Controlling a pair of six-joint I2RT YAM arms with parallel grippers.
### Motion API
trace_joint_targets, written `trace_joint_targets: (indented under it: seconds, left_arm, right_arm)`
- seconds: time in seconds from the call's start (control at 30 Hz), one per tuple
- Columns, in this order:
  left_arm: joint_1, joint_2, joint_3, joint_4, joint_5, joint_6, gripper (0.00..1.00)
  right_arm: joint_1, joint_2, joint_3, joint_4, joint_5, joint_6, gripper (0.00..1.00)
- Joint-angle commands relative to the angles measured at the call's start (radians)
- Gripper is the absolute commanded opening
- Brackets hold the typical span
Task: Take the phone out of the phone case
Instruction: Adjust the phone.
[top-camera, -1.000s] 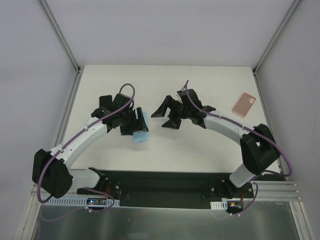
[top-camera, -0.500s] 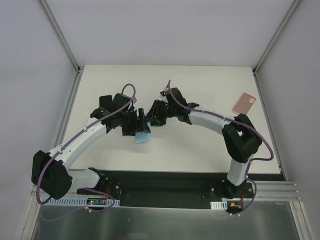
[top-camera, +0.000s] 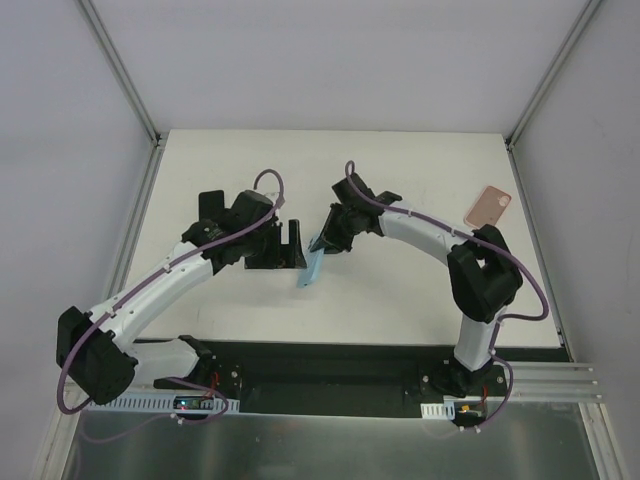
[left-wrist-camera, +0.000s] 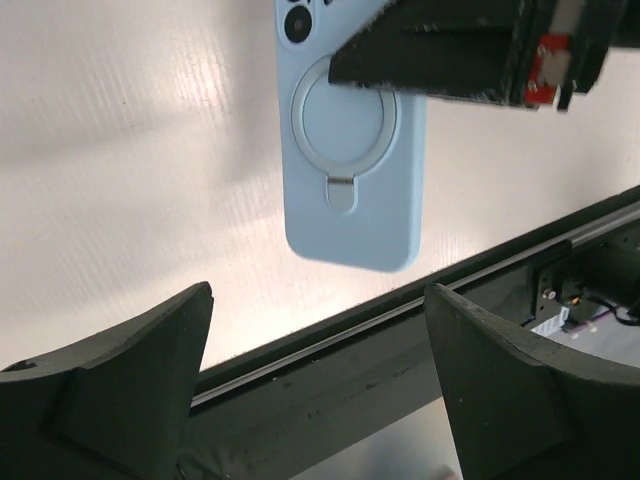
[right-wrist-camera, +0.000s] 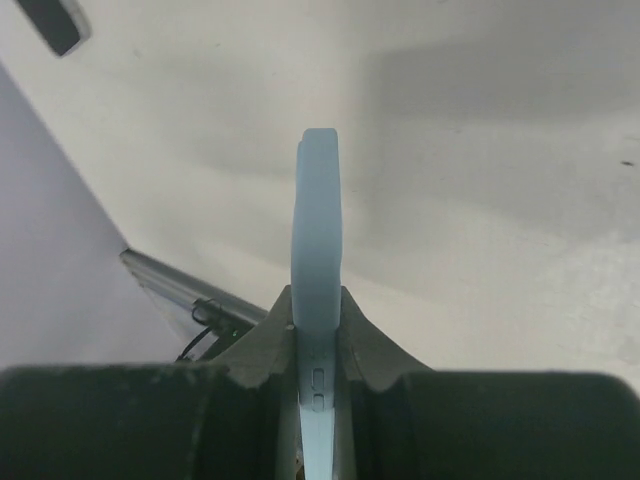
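The light-blue phone case (top-camera: 311, 267), with a ring stand on its back (left-wrist-camera: 345, 115), hangs over the table's middle. Camera lenses (left-wrist-camera: 297, 20) show in its top cutout, so the phone sits inside it. My right gripper (top-camera: 326, 243) is shut on the case's upper end. The right wrist view has the case (right-wrist-camera: 317, 220) edge-on, pinched between both fingers of that gripper (right-wrist-camera: 317, 295). My left gripper (top-camera: 293, 246) stands open just left of the case, not touching it. In the left wrist view its jaws (left-wrist-camera: 318, 292) are wide apart below the case (left-wrist-camera: 352, 190).
A pink phone-shaped flat object (top-camera: 488, 208) lies at the table's back right. The black rail (left-wrist-camera: 400, 330) along the near table edge runs below the hanging case. Grey walls (top-camera: 70, 150) enclose the table on three sides.
My right arm moved down and shut on the blue case. My left gripper, which held the case, opened and let go. The case now hangs from the right gripper, a little further right.
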Motion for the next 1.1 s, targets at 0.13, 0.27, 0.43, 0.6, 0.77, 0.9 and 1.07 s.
trace_joint_targets:
  seconds: [0.13,0.27,0.43,0.6,0.77,0.9,1.07]
  left_arm:
    - [-0.203,0.05,0.09,0.016,-0.18,0.137,0.85]
    - [-0.267,0.11,0.133,0.056,-0.166,0.188,0.84]
    - [-0.315,0.167,0.156,0.079,-0.183,0.205,0.84]
    - [-0.343,0.201,0.187,0.102,-0.191,0.223,0.83]
    - [-0.375,0.215,0.202,0.104,-0.189,0.234,0.81]
    - [-0.39,0.239,0.217,0.104,-0.189,0.246,0.8]
    - [-0.413,0.278,0.239,0.102,-0.22,0.254,0.71]
  right_arm:
    - [-0.007,0.088,0.311,-0.573,0.204,-0.014,0.01]
    - [-0.007,0.106,0.334,-0.653,0.204,0.004,0.01]
    - [-0.01,0.082,0.345,-0.731,0.238,0.029,0.01]
    - [-0.01,0.106,0.409,-0.837,0.25,0.004,0.01]
    - [-0.012,0.105,0.457,-0.936,0.279,-0.013,0.01]
    - [-0.013,0.091,0.465,-0.958,0.305,-0.016,0.01]
    - [-0.01,0.085,0.468,-0.97,0.302,-0.026,0.01]
